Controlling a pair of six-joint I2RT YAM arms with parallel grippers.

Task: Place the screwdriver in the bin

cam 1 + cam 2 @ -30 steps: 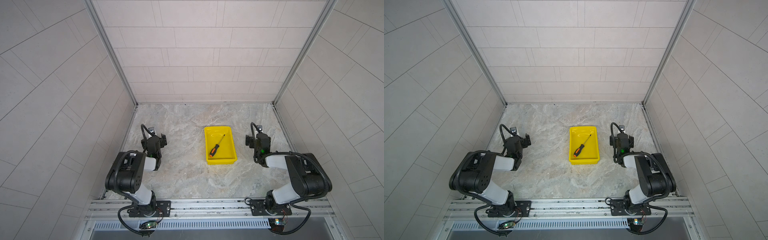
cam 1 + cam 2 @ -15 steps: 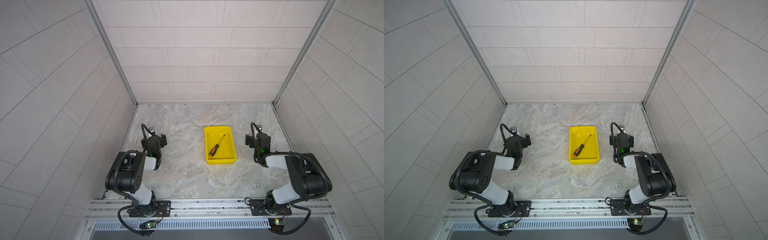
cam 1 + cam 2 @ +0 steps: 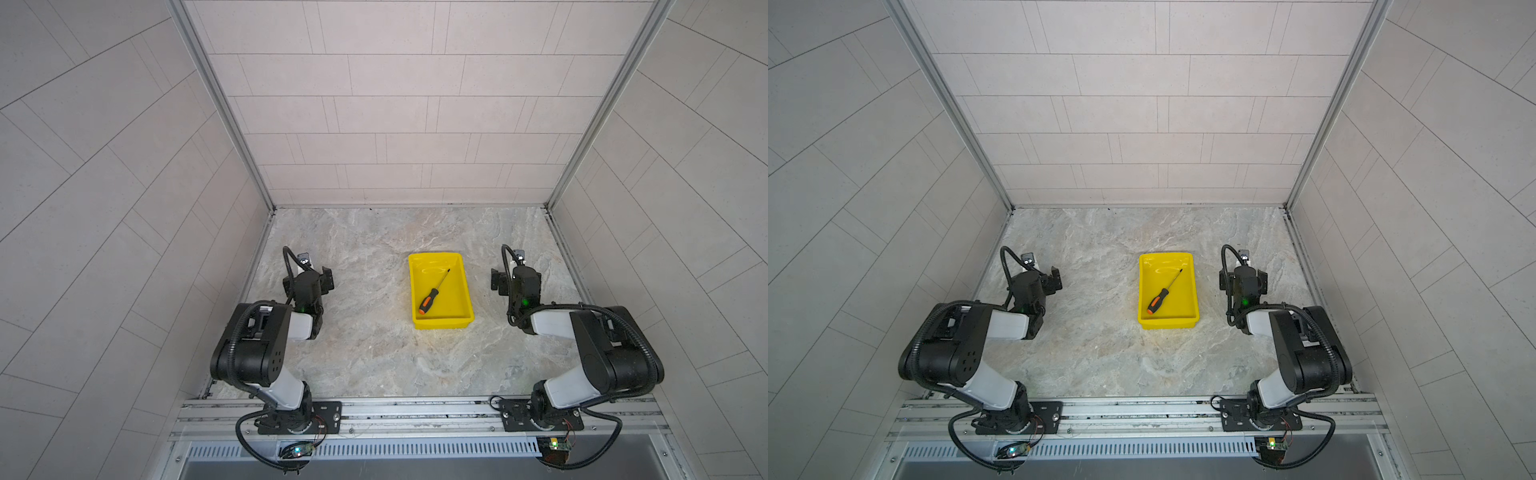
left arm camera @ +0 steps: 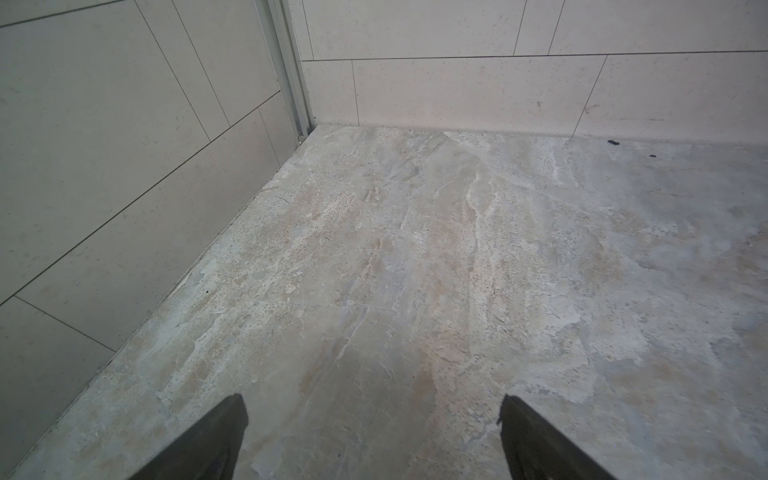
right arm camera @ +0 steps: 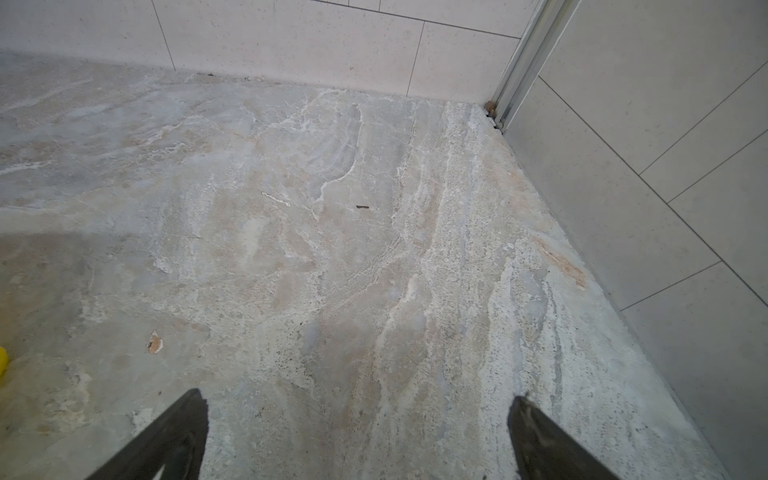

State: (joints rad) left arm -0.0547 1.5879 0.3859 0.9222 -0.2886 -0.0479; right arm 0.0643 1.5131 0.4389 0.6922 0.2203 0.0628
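Now left end effector (image 4: 374,409) and right end effector (image 5: 359,399) hang spread and empty on folded arms (image 3: 266,345), either side of the yellow plastic bin (image 3: 444,323) holding the black-and-orange screwdriver (image 3: 432,296).

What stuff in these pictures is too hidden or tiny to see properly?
1. Tip of the slim black-and-orange screwdriver: too small in both top views.
2. Shallow yellow plastic bin: right wrist view shows only a sliver, cut off by the picture edge.
3. Left fingers and right fingers: wrist views show only dark tips; the edge cuts off the rest.
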